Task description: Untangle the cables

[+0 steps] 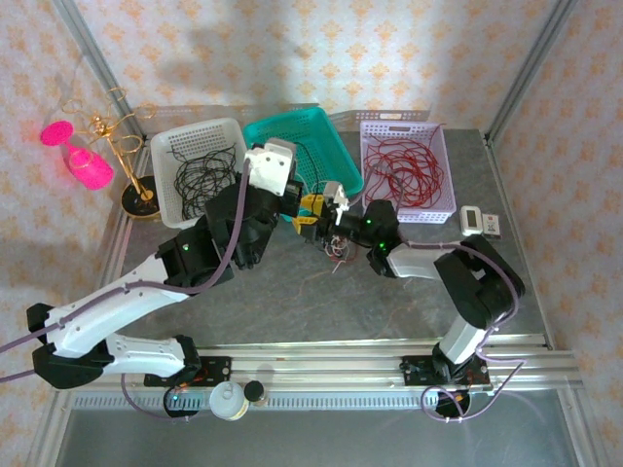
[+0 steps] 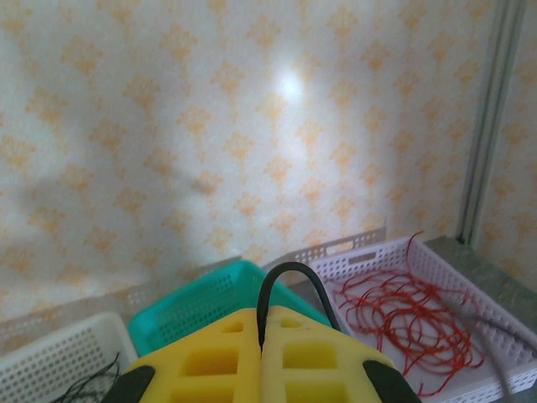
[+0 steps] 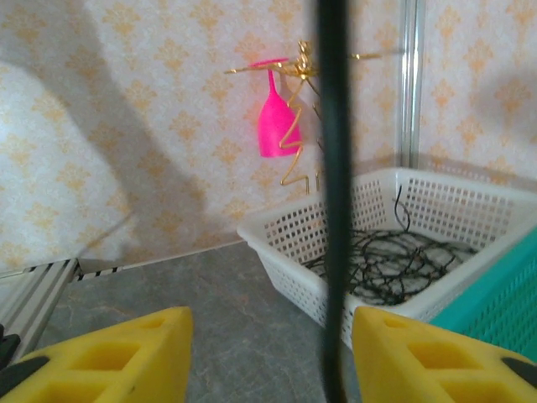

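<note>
The cables lie as a small tangled clump [image 1: 338, 249] of red, white and black strands on the grey table between the two arms. My left gripper [image 1: 307, 211] [image 2: 262, 315] is shut on a black cable [image 2: 289, 273] that loops up out of its yellow fingertips. My right gripper [image 1: 336, 199] [image 3: 270, 336] is open right beside the left one. A black cable [image 3: 331, 210] runs straight up through the gap, nearer the right finger [image 3: 436, 353] and touching neither pad.
Three baskets line the back: a white basket [image 1: 195, 128] [image 3: 285, 252] of black cables, a teal basket [image 1: 292, 122] [image 2: 201, 306], and a lilac basket [image 1: 404, 122] [image 2: 369, 252] of red cables. A gold wire stand [image 1: 131, 156] with a pink glass [image 1: 88, 165] [image 3: 277, 117] stands far left.
</note>
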Robot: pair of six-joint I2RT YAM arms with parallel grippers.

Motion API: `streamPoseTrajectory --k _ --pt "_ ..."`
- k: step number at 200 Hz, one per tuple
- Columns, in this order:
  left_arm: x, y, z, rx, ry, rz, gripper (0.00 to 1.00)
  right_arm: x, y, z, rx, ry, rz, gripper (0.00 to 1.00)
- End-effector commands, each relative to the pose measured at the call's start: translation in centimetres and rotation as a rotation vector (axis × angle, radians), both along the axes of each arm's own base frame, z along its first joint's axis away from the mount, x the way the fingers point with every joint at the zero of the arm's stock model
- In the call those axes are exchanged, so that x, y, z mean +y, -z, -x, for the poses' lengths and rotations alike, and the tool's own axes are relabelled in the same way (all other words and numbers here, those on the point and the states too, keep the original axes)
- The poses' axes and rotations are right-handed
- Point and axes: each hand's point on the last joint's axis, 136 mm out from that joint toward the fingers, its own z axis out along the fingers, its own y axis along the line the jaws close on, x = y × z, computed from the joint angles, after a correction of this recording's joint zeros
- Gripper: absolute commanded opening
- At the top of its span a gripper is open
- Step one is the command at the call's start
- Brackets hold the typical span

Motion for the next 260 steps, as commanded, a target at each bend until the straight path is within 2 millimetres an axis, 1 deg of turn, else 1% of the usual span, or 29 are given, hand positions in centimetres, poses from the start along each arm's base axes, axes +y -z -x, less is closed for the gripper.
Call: streamPoseTrajectory --k 1,24,37,54,72,84,102,121,135,150,174,194,209,236,251,260 --pt "-0.6 -3.8 0.9 -0.074 0.058 0.018 0.00 0.3 -1.9 -0.6 0.011 -0.005 -0.073 0.49" --pt "-2.3 -6.1 1.7 -0.119 0.116 0.042 0.00 0.6 -0.4 -0.4 0.134 -0.018 -0.080 0.45" --pt "-3.5 -7.4 2.3 -0.148 0.157 0.045 0.00 0.5 0.9 -0.4 0.206 0.008 -0.079 0.42" --pt "-4.2 -9.0 2.7 -0.172 0.173 0.072 0.00 0.4 2.9 -0.6 0.299 0.058 -0.057 0.38" --pt "-3.9 -10.2 2.6 -0.175 0.150 0.114 0.00 0.3 5.0 -0.1 0.379 0.091 -0.009 0.37" --pt "-3.8 -10.1 2.4 -0.172 0.133 0.117 0.00 0.1 6.3 0.2 0.428 0.123 0.027 0.37" --pt "-3.4 -10.4 1.9 -0.191 0.078 0.082 0.00 -1.3 9.2 -0.1 0.515 0.234 0.104 0.43" --pt "-2.3 -11.1 0.4 -0.192 -0.062 0.040 0.00 -2.8 12.1 -0.3 0.562 0.327 0.205 0.43" --pt "-1.4 -11.9 -0.9 -0.180 -0.134 0.046 0.00 -3.7 13.5 0.0 0.572 0.360 0.269 0.42" --pt "-0.2 -13.1 -2.1 -0.177 -0.180 0.080 0.00 -4.9 14.2 0.3 0.561 0.401 0.309 0.42" --pt "1.3 -15.5 -3.5 -0.212 -0.238 0.109 0.00 -6.8 15.2 -0.3 0.572 0.518 0.337 0.43" --pt "2.3 -17.2 -4.2 -0.251 -0.291 0.116 0.00 -7.2 16.5 -0.2 0.620 0.542 0.347 0.45" --pt "3.7 -18.2 -4.7 -0.278 -0.346 0.131 0.00 -7.3 17.9 -0.1 0.668 0.549 0.358 0.46" --pt "5.2 -18.7 -6.4 -0.299 -0.375 0.141 0.00 -8.2 19.8 0.0 0.723 0.604 0.387 0.46" --pt "5.8 -18.5 -7.4 -0.302 -0.387 0.147 0.00 -9.1 19.9 0.0 0.725 0.651 0.386 0.47" --pt "6.3 -18.5 -7.8 -0.306 -0.396 0.153 0.00 -9.7 19.5 0.1 0.715 0.671 0.368 0.47"
